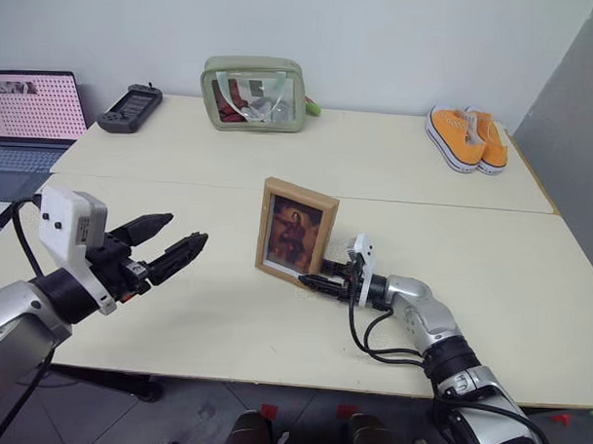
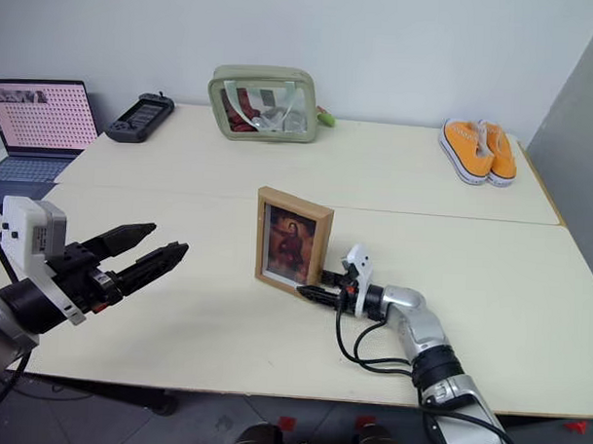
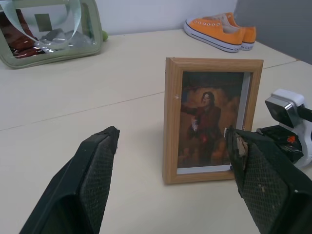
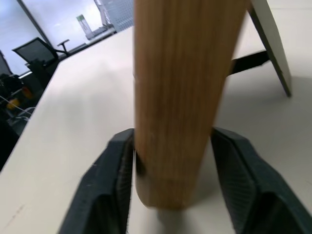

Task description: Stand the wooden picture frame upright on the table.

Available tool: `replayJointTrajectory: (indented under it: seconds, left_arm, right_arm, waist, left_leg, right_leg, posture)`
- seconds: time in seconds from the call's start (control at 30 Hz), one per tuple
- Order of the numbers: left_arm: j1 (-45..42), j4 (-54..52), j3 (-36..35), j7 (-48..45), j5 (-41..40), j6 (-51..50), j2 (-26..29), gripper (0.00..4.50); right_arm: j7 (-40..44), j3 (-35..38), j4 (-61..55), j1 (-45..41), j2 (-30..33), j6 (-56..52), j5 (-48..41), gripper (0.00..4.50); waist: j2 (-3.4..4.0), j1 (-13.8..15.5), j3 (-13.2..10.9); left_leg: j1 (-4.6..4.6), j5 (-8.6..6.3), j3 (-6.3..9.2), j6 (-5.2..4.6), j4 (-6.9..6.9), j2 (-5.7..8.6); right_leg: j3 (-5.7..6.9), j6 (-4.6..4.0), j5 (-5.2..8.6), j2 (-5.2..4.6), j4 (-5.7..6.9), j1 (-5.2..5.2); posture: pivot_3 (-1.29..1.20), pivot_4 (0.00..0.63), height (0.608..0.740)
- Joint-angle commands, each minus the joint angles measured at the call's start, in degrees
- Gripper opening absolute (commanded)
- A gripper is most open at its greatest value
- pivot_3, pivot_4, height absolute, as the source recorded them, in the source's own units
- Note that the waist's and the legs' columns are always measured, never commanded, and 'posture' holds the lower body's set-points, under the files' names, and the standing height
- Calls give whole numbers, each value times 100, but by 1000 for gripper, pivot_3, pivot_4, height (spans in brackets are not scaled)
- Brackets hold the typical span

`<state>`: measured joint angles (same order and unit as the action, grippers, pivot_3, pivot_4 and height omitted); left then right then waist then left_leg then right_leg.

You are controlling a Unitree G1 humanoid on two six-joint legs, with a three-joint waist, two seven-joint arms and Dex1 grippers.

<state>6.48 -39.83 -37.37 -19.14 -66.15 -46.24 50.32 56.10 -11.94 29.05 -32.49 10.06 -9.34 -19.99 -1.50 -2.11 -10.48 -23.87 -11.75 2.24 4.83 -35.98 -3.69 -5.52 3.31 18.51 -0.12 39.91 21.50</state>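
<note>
Frame (image 1: 296,232) upright on counter (image 1: 490,258), prop leg out. Right end effector (image 1: 321,280) at frame's lower corner, fingers astride edge, grip uncertain. Left end effector (image 1: 169,245) well apart, wide. Release step; next: back off without tipping.

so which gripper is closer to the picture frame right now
Right. The right gripper is at the wooden picture frame, one finger on each side of its lower edge. The left gripper hovers open, well off to the frame's left, touching nothing.
</note>
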Motion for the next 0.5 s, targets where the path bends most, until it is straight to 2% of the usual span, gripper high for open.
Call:
replayJointTrajectory:
  seconds: [0.03,0.23,0.33,0.5]
  left_arm:
    - [-167,-8,114,68,-67,10,37,3713]
    - [-360,-6,443,-9,-191,-31,55,3713]
    - [-433,-17,643,-297,-176,-33,143,3713]
    - [-843,336,911,-730,-1,13,324,3713]
  right_arm:
    - [-93,86,-311,3,86,174,235,3183]
    - [-127,134,-1016,271,594,195,539,3183]
    - [54,257,-1907,652,1183,-16,479,3183]
    - [706,1017,-4103,1804,2796,-1088,-446,3183]
  waist:
    - [0,-4,0]
    - [1,16,-1]
    - [3,44,-2]
    - [15,55,-12]
  left_leg:
    - [0,0,0,0,1,-1]
    - [-1,0,0,0,1,1]
    - [-4,-1,0,1,1,2]
    - [-8,-1,1,1,5,3]
  right_leg:
    - [0,-1,0,0,0,0]
    - [0,0,1,-1,-2,-1]
    - [1,0,1,-2,-8,-2]
    - [1,1,1,-3,-25,-6]
  posture:
    - [0,150,740]
    - [0,150,740]
    - [0,150,740]
    - [0,150,740]
